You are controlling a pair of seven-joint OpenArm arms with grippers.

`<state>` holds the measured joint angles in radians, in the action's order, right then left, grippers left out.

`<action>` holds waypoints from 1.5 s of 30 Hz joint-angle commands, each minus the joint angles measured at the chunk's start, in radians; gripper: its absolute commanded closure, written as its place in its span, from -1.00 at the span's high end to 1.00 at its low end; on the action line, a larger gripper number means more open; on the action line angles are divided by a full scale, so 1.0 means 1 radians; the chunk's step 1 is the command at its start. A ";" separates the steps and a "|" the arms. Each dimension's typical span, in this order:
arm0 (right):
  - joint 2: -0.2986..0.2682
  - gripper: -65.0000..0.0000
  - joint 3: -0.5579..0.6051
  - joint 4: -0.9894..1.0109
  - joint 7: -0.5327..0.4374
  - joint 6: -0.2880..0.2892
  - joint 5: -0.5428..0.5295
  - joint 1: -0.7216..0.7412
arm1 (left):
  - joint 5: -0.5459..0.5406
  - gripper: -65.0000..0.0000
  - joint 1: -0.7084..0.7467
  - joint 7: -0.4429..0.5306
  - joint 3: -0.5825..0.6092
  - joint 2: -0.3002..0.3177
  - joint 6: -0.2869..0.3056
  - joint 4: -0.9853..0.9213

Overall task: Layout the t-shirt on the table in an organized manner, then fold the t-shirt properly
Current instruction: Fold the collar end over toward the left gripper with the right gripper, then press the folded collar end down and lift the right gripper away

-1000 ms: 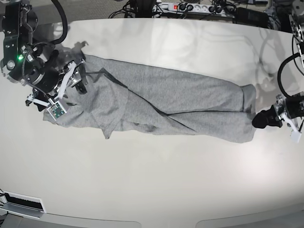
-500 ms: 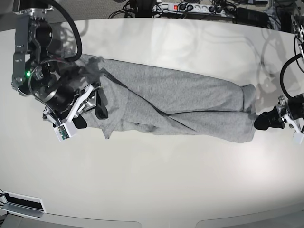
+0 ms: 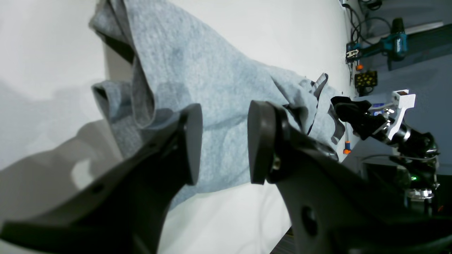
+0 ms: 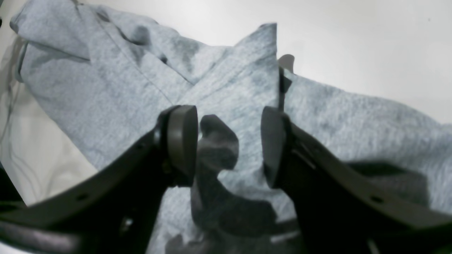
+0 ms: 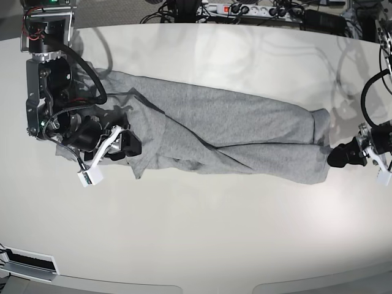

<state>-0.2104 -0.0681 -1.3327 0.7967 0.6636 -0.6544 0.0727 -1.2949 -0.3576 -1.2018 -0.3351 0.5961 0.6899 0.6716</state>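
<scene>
The heather grey t-shirt (image 5: 233, 131) lies stretched in a long, wrinkled band across the off-white table (image 5: 196, 233), with folds along its length. No lettering shows. My right gripper (image 5: 127, 144) hangs open over the shirt's left end. In the right wrist view (image 4: 227, 144) its jaws are apart above the grey fabric (image 4: 106, 88), holding nothing. My left gripper (image 5: 337, 154) is at the shirt's right edge. In the left wrist view (image 3: 220, 141) it is open and empty, with the shirt (image 3: 212, 70) just beyond its fingertips.
Power strips and cables (image 5: 245, 9) lie along the table's far edge. A white device (image 5: 27, 263) sits at the front left edge. A teal drill (image 3: 392, 42) hangs beyond the table. Bare tabletop runs in front of the shirt.
My right arm has swung from the shirt's far left end down and to the right, and is now over the shirt's left part. The left arm has barely moved.
</scene>
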 commanded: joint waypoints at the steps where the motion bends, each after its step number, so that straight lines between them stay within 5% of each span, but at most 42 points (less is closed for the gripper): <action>1: 0.000 -0.09 -0.004 -0.012 -0.014 0.011 -0.019 0.022 | -0.027 -0.28 -0.024 0.011 -0.006 0.025 0.008 0.014; 4: 0.002 -0.18 -0.004 -0.012 -0.014 0.011 -0.019 0.022 | -0.027 -0.28 -0.025 0.011 -0.006 0.024 0.008 0.014; 8: 0.002 -0.83 -0.004 -0.013 -0.014 0.035 -0.024 0.025 | -0.027 -0.28 -0.024 0.011 -0.006 0.024 0.008 0.014; 10: 0.002 -1.00 -0.004 -0.013 -0.014 0.035 -0.023 0.024 | -0.026 -0.28 -0.024 0.011 -0.006 0.025 0.008 0.014; 14: 0.002 -0.92 -0.004 -0.013 -0.015 0.035 -0.003 0.025 | -0.026 -0.28 -0.024 0.010 -0.006 0.025 0.008 0.014; 17: 0.002 -0.21 -0.004 -0.013 -0.014 0.027 0.053 0.023 | -0.027 -0.28 -0.024 0.010 -0.006 0.025 0.008 0.014; 19: 0.002 0.05 -0.004 -0.012 -0.014 -0.033 0.084 0.019 | -0.027 -0.28 -0.024 0.011 -0.006 0.024 0.008 0.014; 23: 0.002 -0.07 -0.004 -0.006 -0.008 -0.037 0.072 0.019 | -0.027 -0.28 -0.024 0.011 -0.006 0.025 0.008 0.014; 28: 0.002 -1.00 -0.004 -0.008 -0.008 0.035 0.016 0.025 | -0.027 -0.28 -0.024 0.011 -0.006 0.025 0.008 0.014; 36: 0.002 -1.00 -0.004 -0.109 0.050 0.035 -0.089 0.023 | -0.025 -0.28 -0.024 0.010 -0.006 0.025 0.008 0.014; 45: 0.002 -1.00 -0.004 -0.363 0.299 0.035 -0.292 -0.062 | -0.023 -0.28 -0.025 0.011 -0.006 0.025 0.008 0.014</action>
<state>-0.2020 -0.0677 -1.6779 1.1160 0.6899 -0.9203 -0.0071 -1.2938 -0.3576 -1.2011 -0.3351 0.5964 0.6903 0.6716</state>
